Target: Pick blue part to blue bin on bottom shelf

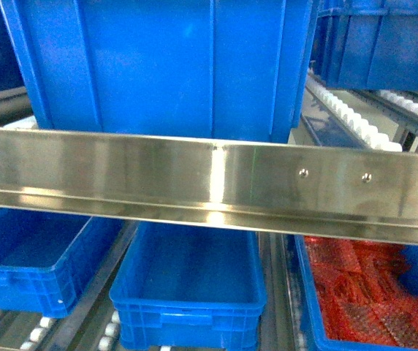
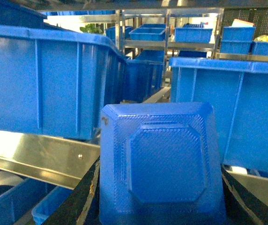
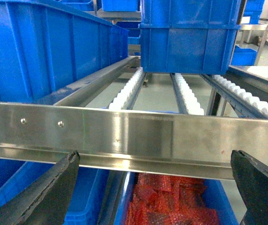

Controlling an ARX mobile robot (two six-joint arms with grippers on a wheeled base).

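Note:
The blue part [image 2: 164, 164], a boxy block with a raised octagonal face, fills the space between the black fingers [image 2: 85, 197] of my left gripper [image 2: 162, 199], which is shut on it. It hangs level with the steel front rail [image 2: 40, 157]. On the bottom shelf [image 1: 37, 333], below the rail, an empty blue bin [image 1: 187, 292] sits in the middle. My right gripper [image 3: 152, 187] is open and holds nothing, above a crate of red pieces [image 3: 171, 201]. Neither gripper shows in the head view.
A wide steel rail [image 1: 209, 183] crosses in front of the rack. Large blue crates [image 1: 165, 66] stand on the roller level above it. Another empty blue bin [image 1: 33, 256] sits at the left, and the crate with red contents [image 1: 362, 292] at the right.

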